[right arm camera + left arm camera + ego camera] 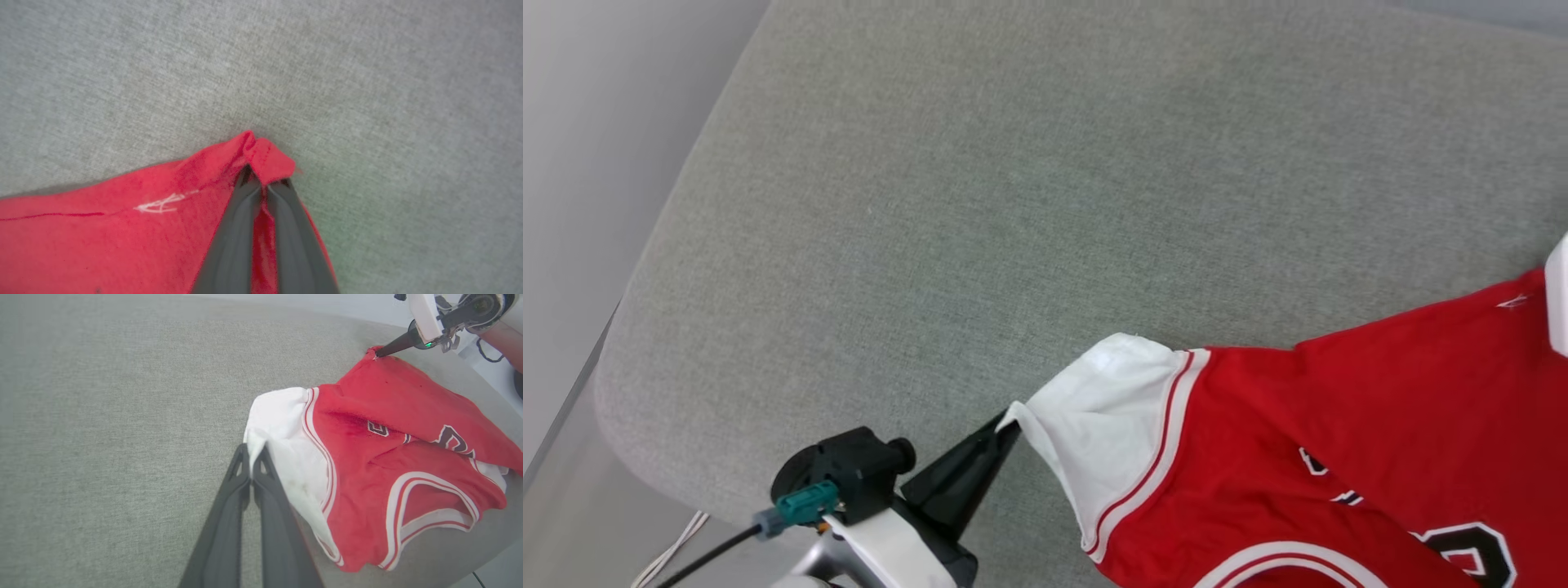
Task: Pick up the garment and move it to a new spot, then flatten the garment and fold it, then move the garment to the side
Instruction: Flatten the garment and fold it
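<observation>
- Your left gripper [1007, 428] is pinching shut on the edge of the jersey's [1339, 408] white sleeve [1103, 408].
- Your right gripper [263, 181] is clamping a red hem corner [267, 159].
- The jersey is lying rumpled, print up, on the grey cushion [1013, 204].

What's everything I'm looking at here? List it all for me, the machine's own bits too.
jersey: one, red and white with black print, lying rumpled on the cushion, at the right of the head view.
cushion: one, grey fabric, under the jersey.
cable: one, perhaps doubled, white, on the floor by the cushion's near left corner.
floor: one, pale grey, at the lower left of the head view.
left claw: one, black, shut on the edge of the jersey's white sleeve.
right claw: one, black, shut on a red corner of the jersey.
</observation>
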Controlling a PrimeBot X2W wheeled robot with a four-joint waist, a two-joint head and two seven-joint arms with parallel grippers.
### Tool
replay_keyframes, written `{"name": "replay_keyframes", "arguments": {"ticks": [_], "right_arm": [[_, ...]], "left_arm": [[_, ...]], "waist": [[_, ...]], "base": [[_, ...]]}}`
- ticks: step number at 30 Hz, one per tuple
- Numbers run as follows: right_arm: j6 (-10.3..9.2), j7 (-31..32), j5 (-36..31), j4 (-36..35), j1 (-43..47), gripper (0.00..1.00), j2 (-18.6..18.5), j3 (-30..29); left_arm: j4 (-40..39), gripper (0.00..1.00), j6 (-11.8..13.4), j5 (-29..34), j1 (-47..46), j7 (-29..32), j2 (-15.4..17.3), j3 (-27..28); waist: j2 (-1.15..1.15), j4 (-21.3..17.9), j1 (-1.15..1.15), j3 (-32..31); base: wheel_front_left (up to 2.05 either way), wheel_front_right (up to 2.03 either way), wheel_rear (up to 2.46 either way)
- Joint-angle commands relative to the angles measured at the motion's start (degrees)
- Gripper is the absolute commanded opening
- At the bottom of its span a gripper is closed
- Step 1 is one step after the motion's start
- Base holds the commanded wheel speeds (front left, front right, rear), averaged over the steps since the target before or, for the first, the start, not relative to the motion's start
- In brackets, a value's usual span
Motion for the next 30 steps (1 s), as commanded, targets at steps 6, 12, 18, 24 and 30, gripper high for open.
{"name": "replay_keyframes", "arguments": {"ticks": [6,12,18,24,30], "right_arm": [[-0.03,-6.51,3.89,1.46,-0.24,0.00,1.11,2.51],[-0.03,-10.77,8.15,-0.67,-1.75,0.00,0.32,4.21],[-0.03,-14.77,13.20,-6.13,-3.19,0.00,-0.40,4.50],[-0.02,-17.77,16.41,-13.04,-4.81,0.00,-0.72,4.25],[-0.02,-19.82,17.60,-19.46,-6.31,0.00,1.29,3.18]], "left_arm": [[-2.31,0.00,2.38,0.25,0.51,-0.19,3.80,3.25],[-5.05,0.00,4.37,0.36,0.75,0.40,7.34,6.40],[-8.87,0.00,6.87,0.11,-0.40,-0.03,11.52,11.45],[-11.88,0.00,8.14,-0.05,-3.11,0.21,15.76,16.87],[-14.49,0.00,8.63,-0.91,-7.94,1.01,18.99,22.13]], "waist": [[0.00,-5.27,-0.01,-7.66],[0.00,-9.03,-0.01,-12.21],[0.00,-13.30,-0.01,-15.51],[0.00,-17.28,-0.01,-17.68],[0.00,-20.98,-0.01,-19.42]], "base": [[0.00,0.00,0.00],[0.00,0.00,0.00],[0.00,0.00,0.00],[0.00,0.00,0.00],[0.00,0.00,0.00]]}}
